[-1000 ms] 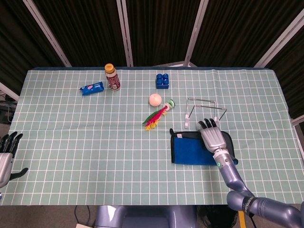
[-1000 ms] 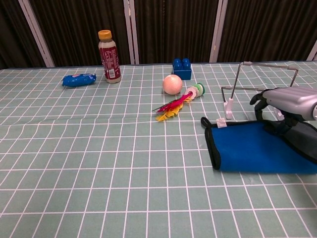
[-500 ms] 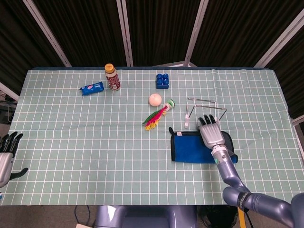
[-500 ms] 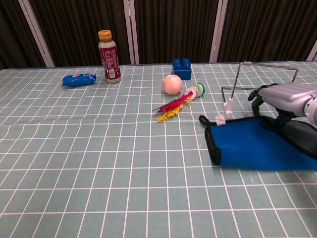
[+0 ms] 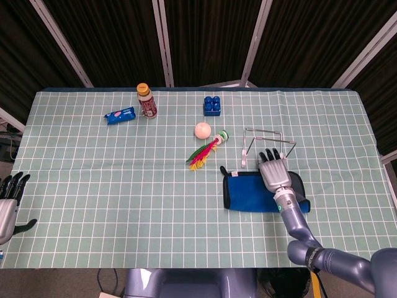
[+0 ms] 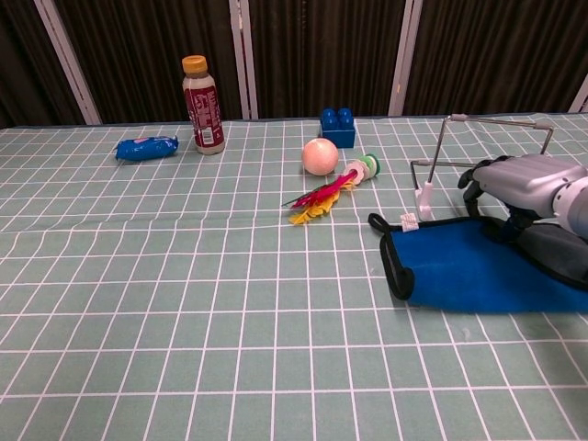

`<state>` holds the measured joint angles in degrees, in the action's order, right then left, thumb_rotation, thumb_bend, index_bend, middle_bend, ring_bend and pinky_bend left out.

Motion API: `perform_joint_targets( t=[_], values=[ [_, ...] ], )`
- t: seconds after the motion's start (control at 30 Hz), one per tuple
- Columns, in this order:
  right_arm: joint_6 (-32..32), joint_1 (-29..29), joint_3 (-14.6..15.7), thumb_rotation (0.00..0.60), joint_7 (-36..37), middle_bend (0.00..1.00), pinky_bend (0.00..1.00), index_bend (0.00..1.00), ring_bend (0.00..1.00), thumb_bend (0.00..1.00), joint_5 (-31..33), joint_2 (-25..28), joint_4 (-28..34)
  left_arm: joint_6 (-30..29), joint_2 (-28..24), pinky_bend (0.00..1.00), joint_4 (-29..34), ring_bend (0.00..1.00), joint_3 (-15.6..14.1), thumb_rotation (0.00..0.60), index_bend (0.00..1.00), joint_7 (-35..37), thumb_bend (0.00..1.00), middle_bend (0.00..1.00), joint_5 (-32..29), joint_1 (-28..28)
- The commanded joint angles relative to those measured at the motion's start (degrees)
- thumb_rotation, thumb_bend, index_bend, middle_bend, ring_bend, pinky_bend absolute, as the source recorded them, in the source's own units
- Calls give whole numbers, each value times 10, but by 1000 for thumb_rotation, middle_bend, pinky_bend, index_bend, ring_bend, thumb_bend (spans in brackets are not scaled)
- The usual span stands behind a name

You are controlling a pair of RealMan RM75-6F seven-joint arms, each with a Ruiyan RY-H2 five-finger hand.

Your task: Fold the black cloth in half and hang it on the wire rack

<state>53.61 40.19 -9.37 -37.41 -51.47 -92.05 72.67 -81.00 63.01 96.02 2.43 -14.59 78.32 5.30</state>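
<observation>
Dark curtains with pale metal posts back a table point(image 5: 93, 186) covered in a green cloth with a white grid.

At the right of the head view, the right hand point(image 5: 275, 172) lies palm-down over the right part of the black cloth point(image 5: 248, 192), its dark fingertips point(image 5: 268, 154) pointing toward the wire rack point(image 5: 268, 141) just beyond. From the chest view the fingers curl down onto the fabric, but whether they actually pinch it cannot be told.

That cloth lies flat at right of centre, showing a blue face with a black border and a small white tag at its upper left corner. The rack stands upright just above it in the frame, near the cloth's far edge.

At the lower left edge of the head view the left hand point(image 5: 8, 205) hangs off the table, fingers apart and holding nothing.

Toward the middle lie a red and yellow feathered shuttlecock point(image 5: 205, 151) and a pale pink ball point(image 5: 202, 130). A blue toy brick point(image 5: 212, 105) sits above them. Further left stand a brown bottle with an orange cap point(image 5: 146, 100) and, beside it, a blue packet point(image 5: 120, 115).
</observation>
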Motion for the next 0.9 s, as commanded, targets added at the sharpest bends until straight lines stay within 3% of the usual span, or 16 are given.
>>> perform_joint_targets(
  t=[0.03, 0.07, 0.13, 0.2, 0.53, 0.7, 0.9],
  values=[
    [4, 2, 1, 600, -2, 90, 0, 497, 0, 164, -1, -4, -6, 1, 0, 0, 0, 0, 0, 600, 0, 0, 0, 0, -1, 1],
    [5, 2, 2, 600, -2, 72, 0, 389, 0, 81, -2, -4, -7, 1, 0, 0, -1, 0, 0, 600, 0, 0, 0, 0, -1, 1],
    [9, 2, 3, 600, -1, 46, 0, 244, 0, 6, -7, -6, -10, 3, 1, 0, -1, 0, 0, 600, 0, 0, 0, 0, -2, 1],
    [18, 1, 3, 600, 0, 38, 0, 191, 0, 0, -13, -6, -9, 3, 1, 0, 0, 0, 0, 600, 0, -1, 0, 0, -2, 2],
    [48, -13, 14, 600, 8, 32, 0, 183, 0, 0, -46, 23, 41, -1, -1, 0, 2, 0, -3, 600, 0, 1, 0, 0, 4, 1],
    [70, -35, 30, 600, 24, 31, 0, 197, 0, 0, -75, 70, 120, -5, -3, 0, 4, 0, -6, 600, 0, 6, 0, 0, 12, -1],
    [91, -69, 73, 600, 43, 31, 0, 263, 0, 0, -131, 143, 206, -13, -7, 0, 8, 0, -11, 600, 0, 12, 0, 0, 25, -5]
  ],
)
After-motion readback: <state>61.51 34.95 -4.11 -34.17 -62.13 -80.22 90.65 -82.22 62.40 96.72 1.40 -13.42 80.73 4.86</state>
